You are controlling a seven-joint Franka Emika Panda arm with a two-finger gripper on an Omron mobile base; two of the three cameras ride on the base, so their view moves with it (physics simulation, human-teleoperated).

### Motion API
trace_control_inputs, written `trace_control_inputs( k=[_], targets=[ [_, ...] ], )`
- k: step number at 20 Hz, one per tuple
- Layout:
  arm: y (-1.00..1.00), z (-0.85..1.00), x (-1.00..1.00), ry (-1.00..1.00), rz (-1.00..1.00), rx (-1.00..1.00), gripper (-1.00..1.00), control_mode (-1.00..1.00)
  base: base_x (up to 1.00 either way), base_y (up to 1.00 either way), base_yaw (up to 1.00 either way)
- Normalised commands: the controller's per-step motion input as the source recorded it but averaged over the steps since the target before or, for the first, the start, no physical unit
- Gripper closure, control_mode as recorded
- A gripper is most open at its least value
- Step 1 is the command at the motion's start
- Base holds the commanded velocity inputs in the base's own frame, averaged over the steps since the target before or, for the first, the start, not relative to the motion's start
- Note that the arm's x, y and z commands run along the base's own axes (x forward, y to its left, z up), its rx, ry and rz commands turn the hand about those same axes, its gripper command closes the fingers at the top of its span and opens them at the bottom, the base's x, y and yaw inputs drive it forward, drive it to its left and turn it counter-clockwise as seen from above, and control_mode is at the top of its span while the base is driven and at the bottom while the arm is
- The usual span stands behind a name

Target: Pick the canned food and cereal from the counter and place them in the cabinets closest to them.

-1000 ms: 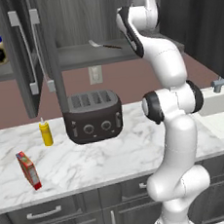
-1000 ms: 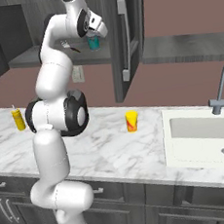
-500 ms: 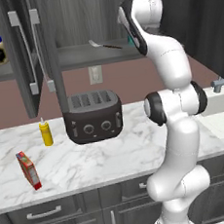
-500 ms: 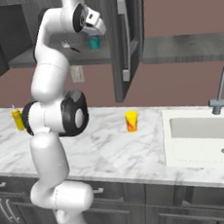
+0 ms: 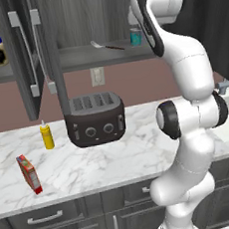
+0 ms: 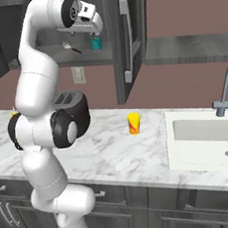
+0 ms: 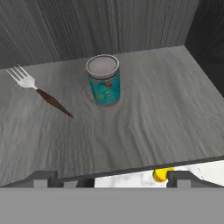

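Canned food (image 5: 136, 36) stands upright on the open cabinets' shelf (image 5: 80, 56), seen in the left base view, partly behind the arm; a fork (image 5: 105, 46) lies left of it. Cereal (image 5: 29, 174) stands on the counter (image 5: 116, 161) near the front edge, toaster (image 5: 95, 119) and yellow bottle (image 5: 47, 135) behind.

Right base view: gripper (image 6: 95, 30) just in front of the can (image 6: 96, 41); door (image 6: 128, 39) open alongside.

Hand view: can (image 7: 103, 80) mid-shelf, free of the spread fingertips (image 7: 43, 177), bare shelf all round; fork (image 7: 38, 89) apart.
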Motion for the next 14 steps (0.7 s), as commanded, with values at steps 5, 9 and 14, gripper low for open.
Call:
trace_control_inputs(
  k=[5, 9, 14],
  targets=[
    [0.0, -0.01, -0.91, 0.0, 0.18, -0.1, -1.0, -1.0, 0.0, 0.0, 0.0],
    [0.0, -0.08, -0.86, 0.0, 0.19, -0.08, -1.0, -1.0, 0.0, 0.0, 0.0],
    [0.0, -0.14, -0.83, 0.0, 0.19, -0.06, -1.0, -1.0, 0.0, 0.0, 0.0]
  ],
)
